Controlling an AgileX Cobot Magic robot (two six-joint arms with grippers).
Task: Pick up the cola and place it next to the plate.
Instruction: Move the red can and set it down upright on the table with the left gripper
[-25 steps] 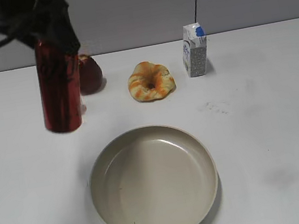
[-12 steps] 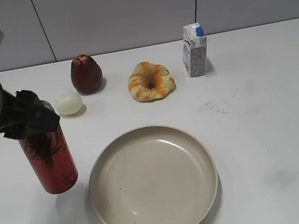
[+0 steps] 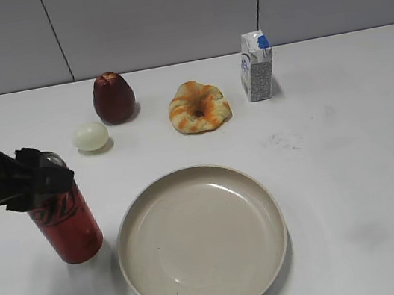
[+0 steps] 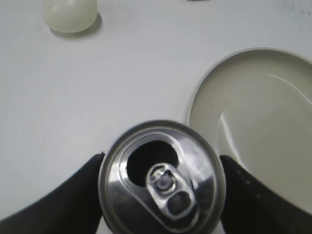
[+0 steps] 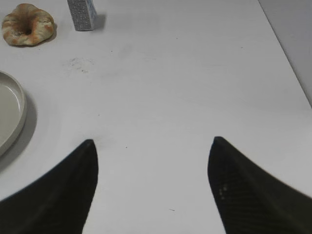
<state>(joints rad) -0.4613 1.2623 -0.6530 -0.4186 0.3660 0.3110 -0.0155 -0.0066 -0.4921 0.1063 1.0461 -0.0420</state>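
Note:
The cola (image 3: 72,227), a tall red can with black script, stands on the table just left of the plate (image 3: 203,246), leaning slightly. My left gripper (image 3: 42,179) is shut on the can's top. In the left wrist view the can's silver pull-tab top (image 4: 163,178) sits between the black fingers (image 4: 73,195), which touch both of its sides, with the beige plate (image 4: 253,112) to the right. My right gripper (image 5: 152,142) is open and empty over bare table; it is out of the exterior view.
At the back stand a pale egg (image 3: 90,136), a dark red fruit (image 3: 113,98), a ring-shaped bread (image 3: 198,106) and a white-and-blue carton (image 3: 256,66). The right wrist view shows the bread (image 5: 27,24), the carton (image 5: 81,13) and the table's right edge (image 5: 287,53).
My left gripper carried the cola from high at the back left down and forward. The can now rests on the table beside the plate's left rim.

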